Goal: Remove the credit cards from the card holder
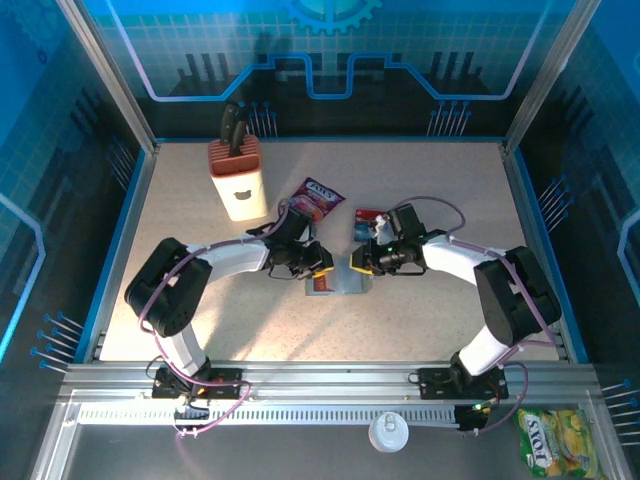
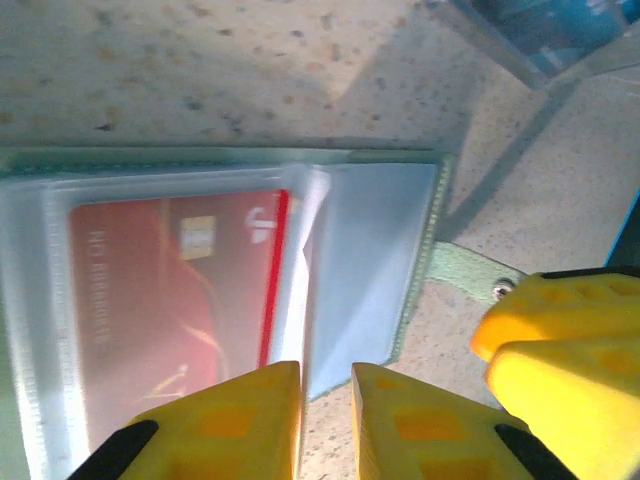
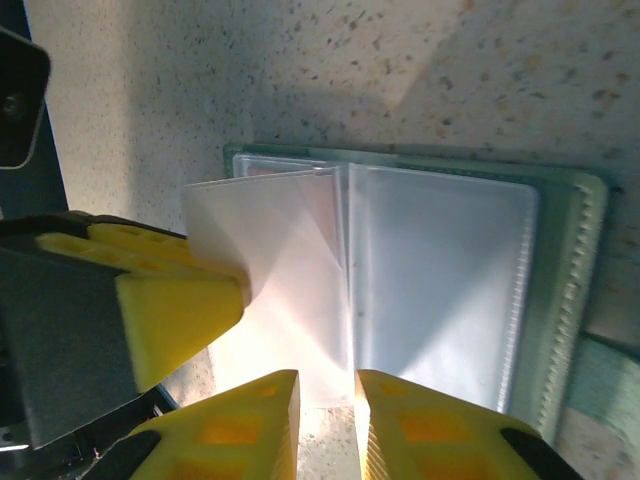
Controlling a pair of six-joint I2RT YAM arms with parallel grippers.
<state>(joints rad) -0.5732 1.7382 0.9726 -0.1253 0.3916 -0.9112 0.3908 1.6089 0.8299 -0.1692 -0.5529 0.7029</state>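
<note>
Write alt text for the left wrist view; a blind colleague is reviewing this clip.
An open card holder lies on a speckled table, with a red credit card in its clear left sleeve. The left gripper, with yellow fingers, is part open around a loose clear leaf at the holder's fold.

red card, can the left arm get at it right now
Probably not directly: the red card lies inside a clear sleeve, and the left gripper is part open at the sleeve page beside it.

- red card (image 2: 170, 300) in the card holder (image 2: 380, 250): white print along one edge, too blurred to read
- purple snack packet (image 1: 318, 195): white brand lettering, unreadable
- yellow-green packet (image 1: 552, 438): lettering unreadable
</note>
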